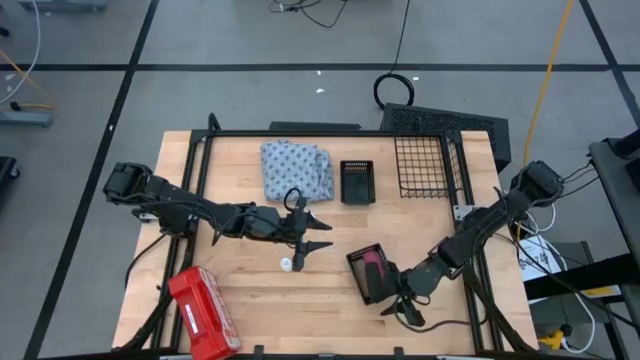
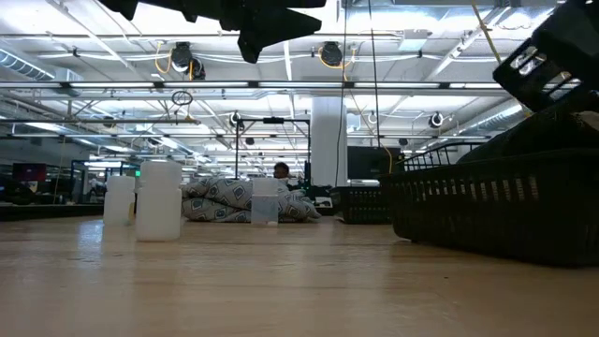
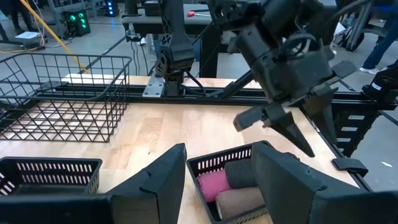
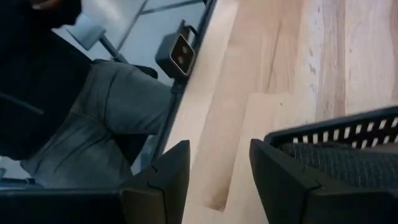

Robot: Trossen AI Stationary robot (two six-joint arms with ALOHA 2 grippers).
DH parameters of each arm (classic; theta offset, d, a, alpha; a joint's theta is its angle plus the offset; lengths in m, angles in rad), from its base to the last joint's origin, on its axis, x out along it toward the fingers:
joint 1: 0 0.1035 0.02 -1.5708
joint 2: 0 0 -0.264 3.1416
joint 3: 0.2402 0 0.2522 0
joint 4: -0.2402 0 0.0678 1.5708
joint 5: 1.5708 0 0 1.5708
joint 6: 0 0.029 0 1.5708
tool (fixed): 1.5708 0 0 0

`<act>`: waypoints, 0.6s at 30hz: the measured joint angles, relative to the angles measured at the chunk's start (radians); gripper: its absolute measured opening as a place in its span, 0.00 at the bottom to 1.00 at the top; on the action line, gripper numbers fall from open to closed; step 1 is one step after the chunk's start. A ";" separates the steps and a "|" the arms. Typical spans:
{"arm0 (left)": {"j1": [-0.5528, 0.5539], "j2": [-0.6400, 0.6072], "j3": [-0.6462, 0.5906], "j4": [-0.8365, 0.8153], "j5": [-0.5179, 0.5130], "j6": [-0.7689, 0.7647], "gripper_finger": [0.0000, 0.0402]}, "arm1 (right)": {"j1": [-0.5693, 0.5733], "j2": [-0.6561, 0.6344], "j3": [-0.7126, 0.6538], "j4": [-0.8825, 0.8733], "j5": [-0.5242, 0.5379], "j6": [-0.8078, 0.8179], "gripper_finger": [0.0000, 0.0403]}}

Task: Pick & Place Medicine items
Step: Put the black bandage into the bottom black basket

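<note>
A small black slotted basket [image 1: 368, 276] rests on the table right of centre. It holds a pink-red tube [image 3: 213, 184], a dark tube [image 3: 240, 171] and a brown tube [image 3: 239, 200], lying side by side. My right gripper [image 1: 402, 305] hangs open just beyond the basket's near right corner, with only table between its fingers [image 4: 217, 149]. My left gripper [image 1: 312, 236] stands open above the table's middle, pointing toward the basket [image 3: 217, 152]. A tiny white bottle [image 1: 286, 264] stands below it. The low view shows three white bottles [image 2: 159, 201] upright on the table.
A second small black basket [image 1: 357, 182] and a wire basket [image 1: 420, 165] stand at the back right. The patterned cloth [image 1: 297, 170] lies at the back centre and the red case [image 1: 205, 310] at the near left. A person's legs [image 4: 93, 118] show beyond the table's edge.
</note>
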 joint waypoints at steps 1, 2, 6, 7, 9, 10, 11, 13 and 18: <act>0.000 0.000 0.000 0.000 -0.002 0.000 0.48 | 0.002 0.008 0.000 -0.008 0.004 0.002 0.38; 0.000 0.000 0.000 0.001 -0.005 0.000 0.48 | 0.004 0.016 0.000 -0.025 0.008 0.001 0.38; 0.000 0.000 0.000 0.001 -0.005 -0.001 0.48 | 0.004 0.036 0.000 -0.070 0.041 0.002 0.38; 0.000 0.000 0.000 0.001 -0.005 -0.001 0.48 | 0.004 0.036 0.000 -0.074 0.056 0.001 0.38; 0.000 0.000 0.000 0.000 -0.005 -0.006 0.48 | 0.004 0.034 0.000 -0.073 0.086 -0.005 0.38; 0.000 0.000 0.000 0.000 -0.005 -0.009 0.48 | 0.004 0.030 0.000 -0.075 0.104 -0.013 0.38; 0.000 0.000 0.000 0.000 -0.005 -0.013 0.48 | 0.004 0.027 0.000 -0.075 0.119 -0.023 0.38; 0.000 0.000 0.000 0.000 -0.006 -0.014 0.48 | 0.003 0.022 0.000 -0.076 0.146 -0.029 0.38; 0.000 0.000 0.000 -0.005 -0.006 -0.015 0.48 | 0.003 0.014 0.000 -0.163 0.248 -0.035 0.38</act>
